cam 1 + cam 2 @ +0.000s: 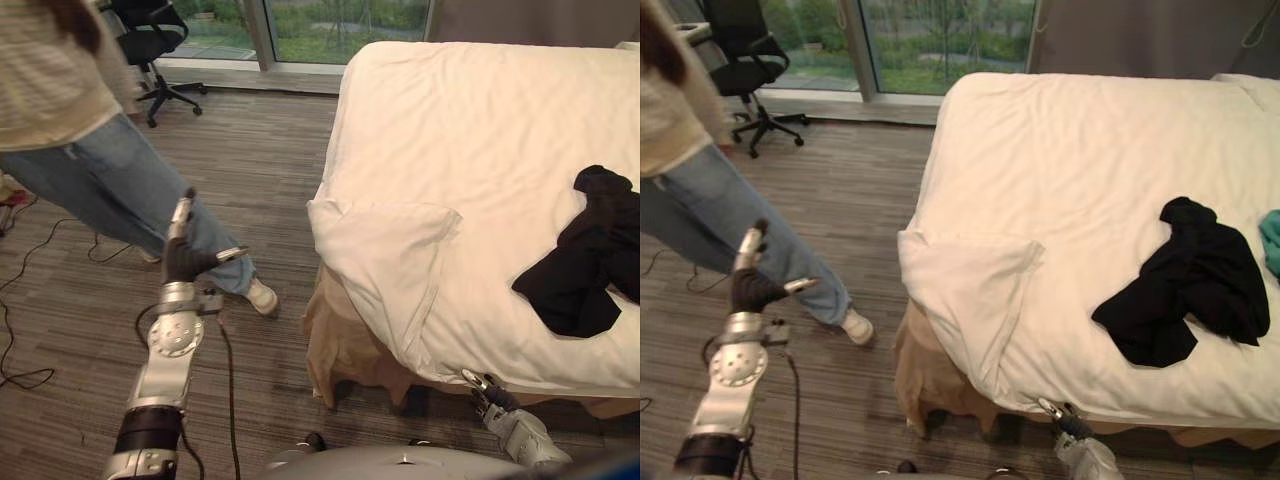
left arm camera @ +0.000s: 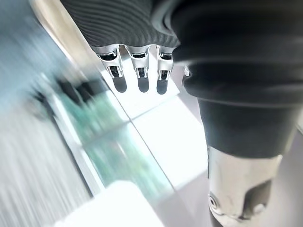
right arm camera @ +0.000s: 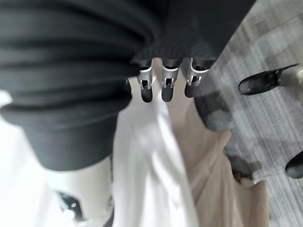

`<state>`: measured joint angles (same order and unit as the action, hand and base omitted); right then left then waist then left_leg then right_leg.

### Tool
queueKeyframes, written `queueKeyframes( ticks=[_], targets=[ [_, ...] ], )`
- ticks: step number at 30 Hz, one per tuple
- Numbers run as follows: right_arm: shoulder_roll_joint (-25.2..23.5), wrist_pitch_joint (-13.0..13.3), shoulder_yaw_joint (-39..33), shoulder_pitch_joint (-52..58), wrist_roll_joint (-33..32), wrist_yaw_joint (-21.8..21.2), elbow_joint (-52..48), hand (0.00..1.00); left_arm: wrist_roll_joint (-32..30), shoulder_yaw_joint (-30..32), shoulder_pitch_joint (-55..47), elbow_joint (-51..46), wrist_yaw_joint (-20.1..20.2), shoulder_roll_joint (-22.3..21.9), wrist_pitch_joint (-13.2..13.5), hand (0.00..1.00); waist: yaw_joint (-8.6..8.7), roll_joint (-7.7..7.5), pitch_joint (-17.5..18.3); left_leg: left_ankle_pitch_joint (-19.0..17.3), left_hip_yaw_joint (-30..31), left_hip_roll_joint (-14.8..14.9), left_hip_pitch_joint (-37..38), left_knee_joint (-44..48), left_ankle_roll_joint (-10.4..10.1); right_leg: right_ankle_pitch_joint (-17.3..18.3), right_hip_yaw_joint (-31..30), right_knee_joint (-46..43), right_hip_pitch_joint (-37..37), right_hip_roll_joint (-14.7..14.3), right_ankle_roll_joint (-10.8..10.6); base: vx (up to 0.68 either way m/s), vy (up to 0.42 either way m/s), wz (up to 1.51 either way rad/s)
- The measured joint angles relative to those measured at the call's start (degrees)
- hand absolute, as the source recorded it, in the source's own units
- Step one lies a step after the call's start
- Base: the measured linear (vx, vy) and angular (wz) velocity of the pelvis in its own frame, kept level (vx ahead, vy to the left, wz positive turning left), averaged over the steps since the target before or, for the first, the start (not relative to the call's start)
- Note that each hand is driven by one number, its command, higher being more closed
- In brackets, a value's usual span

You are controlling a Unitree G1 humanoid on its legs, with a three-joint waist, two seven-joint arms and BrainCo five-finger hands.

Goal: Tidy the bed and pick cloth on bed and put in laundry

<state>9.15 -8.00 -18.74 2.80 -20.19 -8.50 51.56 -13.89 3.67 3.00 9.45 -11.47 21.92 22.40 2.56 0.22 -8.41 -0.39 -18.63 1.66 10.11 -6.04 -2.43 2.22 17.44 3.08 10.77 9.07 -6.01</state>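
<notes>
- The black cloth (image 1: 1185, 290) lies crumpled in a loose heap on the right side of the bed (image 1: 1060, 150), near the near edge, with no hand touching it.
- It is dark and soft, bunched into folds, with a lobe trailing toward the near left.
- Just to its right, at the edge of the view, a bit of teal fabric (image 1: 1271, 240) shows on the covers.
- The white bedding is mostly smooth; at the near left corner a flap of the white cover (image 1: 970, 285) is folded back and hangs over the side.
- Below that corner a tan bed skirt (image 1: 925, 375) sags to the floor.
- The left hand (image 1: 183, 258) is raised over the floor well left of the bed, fingers straight, thumb stuck out, holding nothing.
- The right hand (image 1: 490, 392) sits low at the near edge of the bed, fingers straight and empty.
- A person (image 1: 110, 190) in jeans and white shoes walks across the striped wood-look floor (image 1: 260, 150) on the left.
- Far left stands a black office chair (image 1: 150, 40) by a large window (image 1: 940, 40) with greenery outside.
</notes>
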Motion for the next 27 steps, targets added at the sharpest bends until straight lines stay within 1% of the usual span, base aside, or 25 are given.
queueKeyframes(
  ticks=[2, 4, 7, 8, 10, 11, 12, 14, 16, 18, 19, 20, 21, 22, 23, 24, 25, 26, 27],
  targets=[
    [-0.3, 0.1, 0.9, 0.4, 0.0, 0.5, 0.0, 0.0, -3.5, -4.7, 1.3, 0.0, 0.6, 0.8, 0.5, 0.0, 0.39, 0.01, 0.0, 0.0, -0.8, 0.1, 0.1, 0.1, 0.0, 0.0, -0.9, 0.1, -0.1, -0.2, 0.1, 0.09, -0.02, -0.19],
    [-1.2, 0.5, 2.0, 0.4, 0.0, 1.8, 0.1, 0.0, -8.0, -12.7, 3.9, 0.0, 2.7, 1.4, 0.6, 0.0, 1.29, 0.04, 0.0, 0.0, -2.1, 0.3, 1.1, 0.2, 0.0, -0.1, -2.0, 0.1, 0.2, -0.4, 0.3, 0.07, -0.029, -0.3],
    [-2.1, 0.8, 3.6, 0.4, 0.0, 2.5, 0.2, 0.0, -10.3, -18.2, 6.7, 0.1, 4.4, 1.4, 0.2, 0.0, 1.95, 0.11, 0.1, 0.0, -3.1, 0.3, 1.4, 0.3, -0.1, -0.2, -2.6, 0.1, -0.1, -0.7, 0.6, 0.02, -0.03, -0.19],
    [-2.4, 0.8, 3.8, 0.4, 0.0, 2.7, 0.5, 0.0, -10.7, -20.0, 7.7, 0.3, 5.0, 1.4, -0.2, 0.0, 2.66, 0.13, 0.1, 0.0, -3.1, 0.4, 1.3, 0.3, -0.1, -0.2, -2.6, 0.1, -0.1, -0.7, 0.6, 0.0, -0.033, -0.02],
    [-2.5, 1.0, 4.2, 0.5, 0.0, 3.5, 1.6, 0.0, -13.7, -25.4, 10.2, 2.5, 5.6, 1.3, -2.7, 0.0, 3.36, 0.37, 0.2, 0.0, -4.0, 0.5, 1.5, 0.3, -0.1, -0.3, -2.9, 0.0, -0.2, -0.8, 0.8, -0.02, -0.033, -0.1],
    [-2.5, 1.1, 4.4, 0.5, 0.0, 3.9, 1.8, 0.0, -14.6, -26.5, 10.8, 3.4, 5.9, 1.3, -3.5, 0.0, 3.46, 0.39, 0.2, 0.0, -4.5, 0.5, 1.7, 0.3, -0.1, -0.3, -3.2, 0.0, -0.3, -0.8, 0.8, -0.05, -0.03, -0.21],
    [-2.5, 1.4, 5.0, 0.5, 0.0, 4.2, 2.2, 0.0, -16.0, -28.0, 11.7, 5.4, 6.4, 1.2, -5.0, 0.0, 3.79, 0.41, 0.2, 0.0, -4.8, 0.5, 1.9, 0.2, -0.1, -0.3, -3.9, -0.1, -0.3, -0.9, 0.8, -0.06, -0.025, -0.2],
    [-2.5, 2.2, 6.0, 0.9, 0.0, 4.6, 2.3, 0.0, -17.4, -29.2, 12.5, 8.4, 6.6, 1.2, -7.9, 0.0, 4.65, 0.48, 0.3, 0.0, -5.9, 0.5, 2.1, 0.0, -0.1, -0.3, -4.5, -0.3, -0.7, -0.9, 0.9, -0.08, -0.024, -0.21],
    [-2.5, 2.6, 6.0, 1.5, 0.0, 4.9, 2.4, 0.0, -18.9, -30.7, 14.0, 10.7, 7.0, 1.2, -10.0, 0.0, 4.81, 0.61, 0.3, 0.0, -6.0, 0.6, 1.9, 0.0, -0.1, -0.3, -4.8, -1.1, -1.4, -0.9, 1.0, -0.08, -0.018, -0.09],
    [-2.5, 2.8, 6.0, 2.1, 0.0, 5.4, 3.1, 0.0, -19.6, -31.4, 14.7, 12.8, 7.9, 1.3, -12.0, 0.0, 5.83, 0.6, 0.3, -0.1, -6.0, 0.6, 2.0, 0.0, -0.2, -0.3, -4.8, -1.4, -1.5, -0.9, 1.0, -0.1, -0.006, 0.0],
    [-2.5, 2.8, 6.0, 2.2, 0.1, 5.5, 3.3, 0.0, -20.1, -32.0, 15.1, 13.5, 8.5, 1.3, -13.1, 0.0, 5.9, 0.61, 0.3, -0.1, -6.1, 0.6, 2.0, 0.0, -0.2, -0.3, -4.8, -1.6, -1.5, -0.9, 1.0, -0.1, 0.006, -0.04],
    [-2.6, 2.8, 6.0, 2.4, 0.1, 5.6, 3.4, 0.0, -21.2, -33.2, 15.6, 15.0, 9.7, 1.3, -14.9, 0.0, 6.09, 0.65, 0.3, -0.2, -6.3, 0.6, 2.1, 0.0, -0.3, -0.3, -5.1, -1.9, -2.0, -0.9, 1.0, -0.11, 0.013, -0.17],
    [-2.8, 2.8, 6.0, 2.5, 0.1, 5.8, 3.4, 0.0, -21.8, -34.1, 15.6, 16.2, 11.1, 1.1, -16.8, 1.0, 6.11, 0.67, 0.3, -0.4, -7.2, 0.7, 2.2, 0.0, -0.2, -0.2, -5.7, -2.4, -2.5, -0.9, 1.0, -0.1, 0.012, -0.25],
    [-2.9, 2.8, 6.0, 2.5, 0.1, 5.9, 3.4, 0.0, -22.2, -34.6, 15.6, 16.9, 11.6, 1.0, -17.8, 1.0, 6.09, 0.7, 0.3, -0.5, -7.6, 0.9, 2.3, 0.0, -0.2, -0.1, -6.1, -2.7, -2.6, -0.9, 1.2, -0.09, 0.001, -0.3],
    [-3.1, 2.8, 6.0, 2.6, 0.2, 6.1, 3.4, 0.0, -23.6, -35.5, 15.5, 18.0, 12.6, 0.6, -19.6, 1.0, 6.15, 0.74, 0.3, -0.8, -7.9, 1.1, 2.2, 0.3, -0.1, 0.4, -6.7, -3.9, -4.0, -0.9, 1.7, -0.07, 0.006, -0.28],
    [-3.4, 2.7, 6.0, 2.6, 0.2, 6.4, 3.4, 0.0, -24.6, -35.7, 15.5, 19.2, 13.1, -0.2, -21.6, 1.0, 6.22, 0.7, 0.3, -0.9, -8.0, 1.0, 1.6, 0.4, -0.2, 1.2, -7.6, -6.0, -5.9, -0.7, 1.5, -0.07, 0.012, -0.23],
    [-3.6, 2.7, 6.0, 2.6, 0.2, 6.4, 3.3, 0.0, -25.2, -35.7, 15.5, 19.7, 13.2, -0.5, -22.6, 1.0, 6.28, 0.64, 0.3, -1.1, -8.2, 1.0, 1.0, 0.8, -0.3, 1.8, -7.8, -7.3, -6.8, -0.5, 1.6, -0.06, 0.026, -0.1],
    [-4.0, 2.6, 6.0, 2.4, 0.3, 6.5, 3.3, 0.0, -26.1, -35.7, 15.6, 20.8, 13.4, -1.0, -24.1, 1.0, 6.75, 0.2, 0.0, -2.1, -8.3, 1.1, -0.8, 3.5, 0.3, 2.7, -7.9, -10.2, -8.7, 0.3, 1.3, -0.03, 0.011, 0.03],
    [-4.0, 2.3, 6.0, 2.2, 0.3, 6.6, 3.3, 0.0, -26.7, -35.7, 16.0, 22.1, 13.5, -1.6, -24.7, 1.0, 7.43, -0.15, -0.6, -3.5, -8.4, 1.4, -2.8, 7.3, 0.7, 3.5, -8.2, -12.9, -10.3, 1.0, 1.2, -0.03, 0.001, 0.04]
  ],
)
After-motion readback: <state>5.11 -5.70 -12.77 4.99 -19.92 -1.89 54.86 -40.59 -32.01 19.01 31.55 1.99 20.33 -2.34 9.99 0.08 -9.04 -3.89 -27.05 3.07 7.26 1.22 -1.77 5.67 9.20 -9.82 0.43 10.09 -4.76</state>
